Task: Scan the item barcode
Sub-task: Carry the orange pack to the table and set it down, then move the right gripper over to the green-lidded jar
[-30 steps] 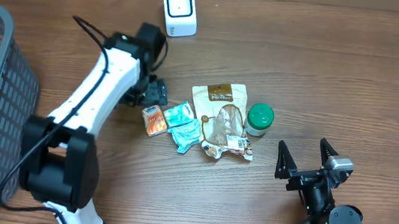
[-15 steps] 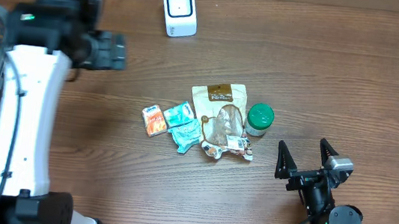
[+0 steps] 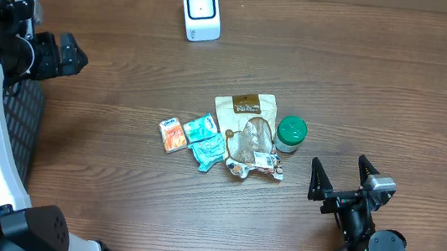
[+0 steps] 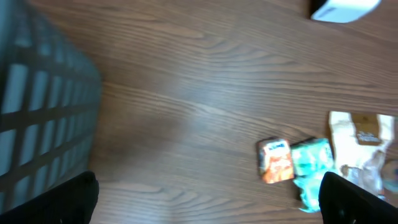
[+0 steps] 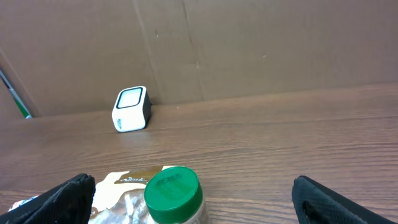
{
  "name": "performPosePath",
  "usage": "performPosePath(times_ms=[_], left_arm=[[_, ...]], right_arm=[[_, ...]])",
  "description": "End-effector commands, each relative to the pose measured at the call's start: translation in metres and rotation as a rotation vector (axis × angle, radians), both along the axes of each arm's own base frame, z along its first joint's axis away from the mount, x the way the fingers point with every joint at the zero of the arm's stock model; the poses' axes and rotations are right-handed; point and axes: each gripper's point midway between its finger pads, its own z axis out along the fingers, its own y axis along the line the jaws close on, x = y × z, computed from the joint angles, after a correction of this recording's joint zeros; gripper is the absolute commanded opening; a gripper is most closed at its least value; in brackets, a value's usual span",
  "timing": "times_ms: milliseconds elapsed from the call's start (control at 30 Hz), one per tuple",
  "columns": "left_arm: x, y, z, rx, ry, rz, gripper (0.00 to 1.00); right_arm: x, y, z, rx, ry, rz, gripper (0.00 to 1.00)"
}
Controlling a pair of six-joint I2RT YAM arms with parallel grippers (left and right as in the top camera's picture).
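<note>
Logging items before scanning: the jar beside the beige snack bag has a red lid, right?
Not quite. The jar has a green lid, not a red one; the right wrist view shows it clearly. It does sit beside the beige snack bag.

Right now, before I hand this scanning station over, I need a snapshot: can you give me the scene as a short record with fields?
Scanner: small white box-shaped barcode scanner, far edge of the brown wooden table
Items: tan foil snack pouch, green-lidded jar beside it, teal sachets, orange sachet, clustered mid-table
Basket: grey plastic mesh basket, left side
Left pincer: open, empty, near the basket
Right pincer: open, empty, pointing towards the jar
Scan: not yet done; nothing held
</note>
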Motion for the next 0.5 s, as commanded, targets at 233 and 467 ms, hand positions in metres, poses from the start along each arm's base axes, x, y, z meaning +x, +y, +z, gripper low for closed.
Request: performPosePath(times_ms=[233,467], left_arm=[[0.006,-0.0145,0.0066,-0.038,-0.04,-0.065,1.0],[0.0055,-0.0121,0.006,-0.025,-0.036,-0.059,1.0]], right_arm=[[0.0002,-0.001,-0.0011,0.0,-0.007,-0.005,1.0],[0.0002,-0.001,-0.0011,0.0,-0.007,-0.005,1.0]])
